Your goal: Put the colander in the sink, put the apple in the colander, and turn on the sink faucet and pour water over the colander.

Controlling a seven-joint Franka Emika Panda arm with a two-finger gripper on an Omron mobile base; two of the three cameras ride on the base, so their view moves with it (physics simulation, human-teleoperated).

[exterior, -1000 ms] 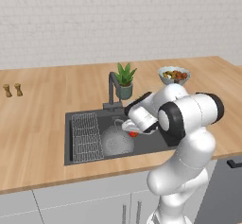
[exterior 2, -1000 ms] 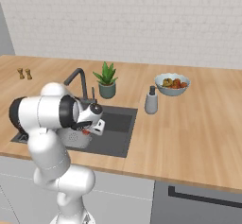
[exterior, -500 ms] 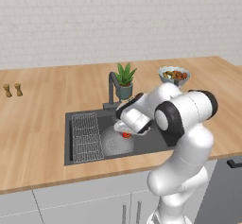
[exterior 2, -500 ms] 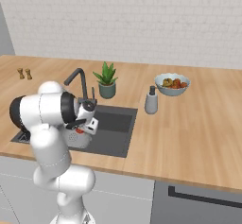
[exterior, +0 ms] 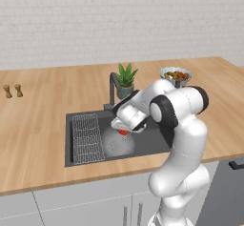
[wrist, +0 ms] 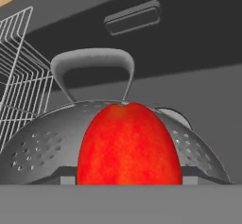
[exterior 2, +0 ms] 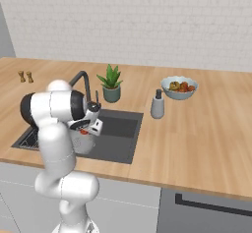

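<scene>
The sink (exterior: 152, 141) serves as the reference point: a dark grey basin set into the wooden counter (exterior: 43, 120). The colander (exterior: 116, 143) sits inside the sink, toward its middle, just beside the wire grid rack (exterior: 86, 137) that fills the basin's end farthest from the arm. In the hand view the colander (wrist: 42, 133) shows its perforated wall and one loop handle standing up toward the sink's rear wall.

The gripper (exterior: 125, 129) hangs over the sink, directly above the colander. The apple (exterior: 123, 132) is clamped between the jaws, a small red spot at the gripper's tip in both base views (exterior 2: 83, 131). In the hand view the apple (wrist: 128, 145) sits in front of the colander's rim, just above the bowl; whether it touches the metal cannot be judged from this angle, since the finger tips themselves are hidden at the bottom edge.

The sink faucet (exterior: 112, 87) stands at the rear edge of the sink, its spout bent over the basin, close behind the gripper. A green potted plant (exterior: 125, 79) stands just beside the faucet on the counter behind the sink. A soap dispenser (exterior 2: 157, 104) stands near the sink's corner on the arm's side, and a fruit bowl (exterior 2: 179, 87) sits further along, well apart from the sink.
</scene>
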